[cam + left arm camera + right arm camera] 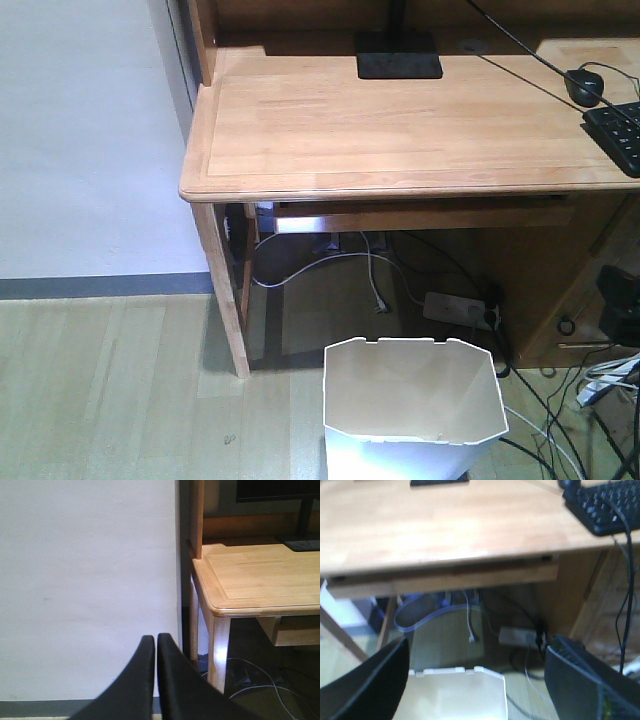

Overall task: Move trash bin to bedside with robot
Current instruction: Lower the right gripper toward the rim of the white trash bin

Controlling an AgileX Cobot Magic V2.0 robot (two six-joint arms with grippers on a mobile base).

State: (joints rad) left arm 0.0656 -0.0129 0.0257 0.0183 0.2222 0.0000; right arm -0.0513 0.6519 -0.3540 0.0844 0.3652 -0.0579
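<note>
Since the trash bin [460, 690] sits just below my wide-spread, empty right gripper [475, 650], that arm's nearer; left gripper [152, 640] is pinched together, empty.

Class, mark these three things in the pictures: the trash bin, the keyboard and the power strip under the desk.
trash bin [410, 385]: front-facing view, on its cream inner wall.
keyboard [620, 132]: front-facing view, on its black keys.
power strip [455, 306]: front-facing view, on its white body.
</note>
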